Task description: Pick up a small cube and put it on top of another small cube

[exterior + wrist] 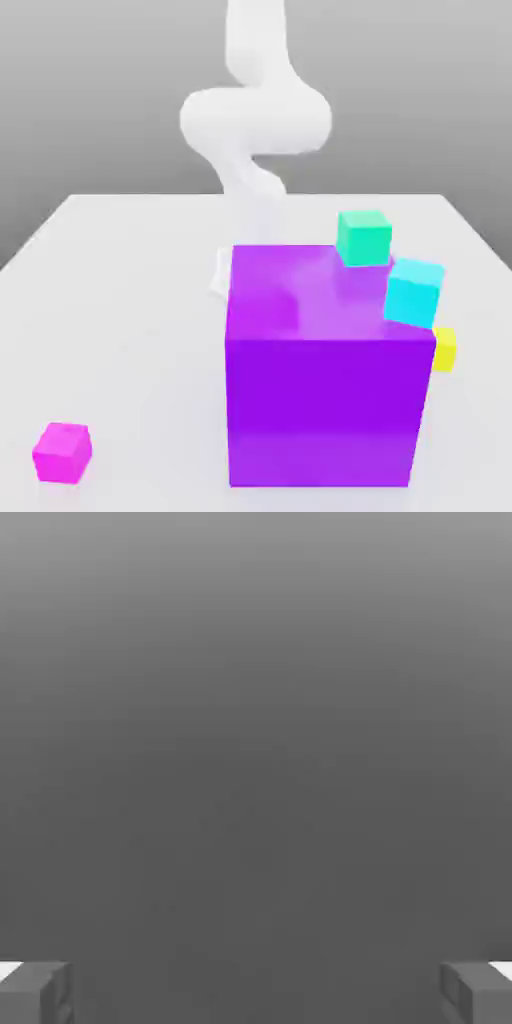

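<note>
The gripper (256, 992) fingers (35, 992) are spread fully apart, holding nothing. In the exterior view, the yellow cube (445, 348) sits on the table (120, 330) at 3 o'clock of the purple cube (320, 400), partly hidden behind it, below the cyan cube (413, 292).

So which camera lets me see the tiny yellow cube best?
The exterior view. There the yellow cube peeks out on the exterior view's right, behind the big purple cube and just below the cyan cube, so part of it is hidden. The hand view has grey ground between the open gripper fingers.
</note>
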